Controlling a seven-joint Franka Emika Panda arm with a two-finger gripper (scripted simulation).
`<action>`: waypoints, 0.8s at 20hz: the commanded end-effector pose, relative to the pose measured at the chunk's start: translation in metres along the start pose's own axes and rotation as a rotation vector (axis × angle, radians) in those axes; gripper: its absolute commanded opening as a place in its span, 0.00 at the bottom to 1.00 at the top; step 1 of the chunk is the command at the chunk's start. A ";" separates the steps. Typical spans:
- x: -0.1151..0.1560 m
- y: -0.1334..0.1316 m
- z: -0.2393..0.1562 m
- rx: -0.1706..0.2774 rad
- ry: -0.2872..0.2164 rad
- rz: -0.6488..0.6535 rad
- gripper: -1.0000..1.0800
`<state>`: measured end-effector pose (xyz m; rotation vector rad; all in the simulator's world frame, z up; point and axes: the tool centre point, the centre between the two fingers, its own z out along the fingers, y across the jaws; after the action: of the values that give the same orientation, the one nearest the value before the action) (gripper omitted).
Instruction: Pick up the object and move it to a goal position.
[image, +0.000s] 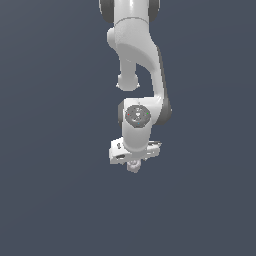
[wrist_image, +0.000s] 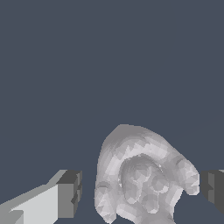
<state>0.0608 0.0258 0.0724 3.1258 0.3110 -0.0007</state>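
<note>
Dark slate-blue ground fills both views, flat and unmarked, with no edge or seam to place it by. From the exterior view my arm (image: 137, 60) comes down from the top of the picture, white with dark joints, and ends in my gripper (image: 133, 164), which sits low over the ground near the picture's middle. The object (image: 133, 166) shows there only as a small pale knob just under the gripper body, too small to read in detail. At the wrist it is plain: a knobbly grey-white lump (wrist_image: 142, 175) with a rosette of bumps on its face, lying between my two fingers. One dark pad (wrist_image: 70, 193) stands clear of it with ground showing in the gap; the other pad (wrist_image: 213, 189) is right beside the lump's far edge, perhaps touching it, though I cannot be sure from this angle. My jaws are spread wide, one on each side of the lump, and not closed on it.
</note>
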 end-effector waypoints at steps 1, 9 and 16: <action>0.000 0.000 0.011 0.000 0.000 0.000 0.96; 0.001 0.000 0.017 0.000 0.001 -0.001 0.00; 0.001 0.000 0.017 0.000 0.001 -0.001 0.00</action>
<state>0.0620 0.0260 0.0551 3.1260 0.3122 -0.0004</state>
